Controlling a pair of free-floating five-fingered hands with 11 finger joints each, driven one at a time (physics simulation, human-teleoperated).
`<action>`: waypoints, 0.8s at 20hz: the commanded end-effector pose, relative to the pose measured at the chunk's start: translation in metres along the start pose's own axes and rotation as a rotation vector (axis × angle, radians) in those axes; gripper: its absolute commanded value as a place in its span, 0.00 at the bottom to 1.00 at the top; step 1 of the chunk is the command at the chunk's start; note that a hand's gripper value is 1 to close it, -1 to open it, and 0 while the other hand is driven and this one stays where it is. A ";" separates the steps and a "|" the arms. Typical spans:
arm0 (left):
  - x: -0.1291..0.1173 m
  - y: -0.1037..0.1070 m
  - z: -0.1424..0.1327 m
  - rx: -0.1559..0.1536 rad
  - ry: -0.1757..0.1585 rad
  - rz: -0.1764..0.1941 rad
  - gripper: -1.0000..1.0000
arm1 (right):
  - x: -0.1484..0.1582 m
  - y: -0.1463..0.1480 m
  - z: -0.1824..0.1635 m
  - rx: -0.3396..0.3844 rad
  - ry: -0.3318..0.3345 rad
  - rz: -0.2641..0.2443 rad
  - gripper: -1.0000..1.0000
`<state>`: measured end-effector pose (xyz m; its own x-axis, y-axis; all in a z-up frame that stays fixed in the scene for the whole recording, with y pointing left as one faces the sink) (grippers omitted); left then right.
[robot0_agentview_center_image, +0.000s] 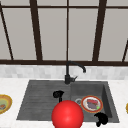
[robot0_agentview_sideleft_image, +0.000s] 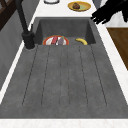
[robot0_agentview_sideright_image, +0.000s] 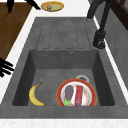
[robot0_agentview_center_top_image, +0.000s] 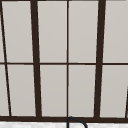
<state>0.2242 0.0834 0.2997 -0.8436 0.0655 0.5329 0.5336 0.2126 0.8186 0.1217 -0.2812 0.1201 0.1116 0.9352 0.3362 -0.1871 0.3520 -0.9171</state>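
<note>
Right hand (robot0_agentview_sideleft_image: 107, 13) hovers empty, fingers spread, over the surface at the basin (robot0_agentview_sideright_image: 62, 62) edge while the left hand (robot0_agentview_center_image: 58, 94) hangs mid-air, and the banana (robot0_agentview_sideright_image: 35, 96) lies low beside the plate (robot0_agentview_sideright_image: 58, 96), so I reckon a sloppy dip clips the rim or shoves the banana into that plate.

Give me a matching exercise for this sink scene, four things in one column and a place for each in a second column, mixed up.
Things:
1. banana
2. red-rimmed plate
3. tap
4. yellow plate

Places:
A. on the counter left of the sink
B. at the back edge of the sink, under the window
C. on the basin floor, over the drain side
D. on the basin floor, beside the front wall

Pairs: 1-D, 2-C, 3-B, 4-A
</note>
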 end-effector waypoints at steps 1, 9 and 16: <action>0.002 0.004 -0.017 -0.044 -0.068 0.015 0.00 | 0.000 0.000 0.000 0.000 0.000 0.000 0.50; -0.007 -0.016 -0.065 -0.023 -0.044 0.008 0.00 | 0.000 0.000 0.000 0.000 0.000 0.000 0.50; -0.024 -0.045 -0.093 -0.048 -0.094 -0.007 0.00 | 0.000 0.000 0.000 0.000 0.000 0.000 0.50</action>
<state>0.2257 -0.0074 0.2828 -0.8455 0.0815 0.5277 0.5316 0.2199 0.8179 0.1217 -0.2812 0.1201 0.1116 0.9352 0.3362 -0.1871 0.3520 -0.9171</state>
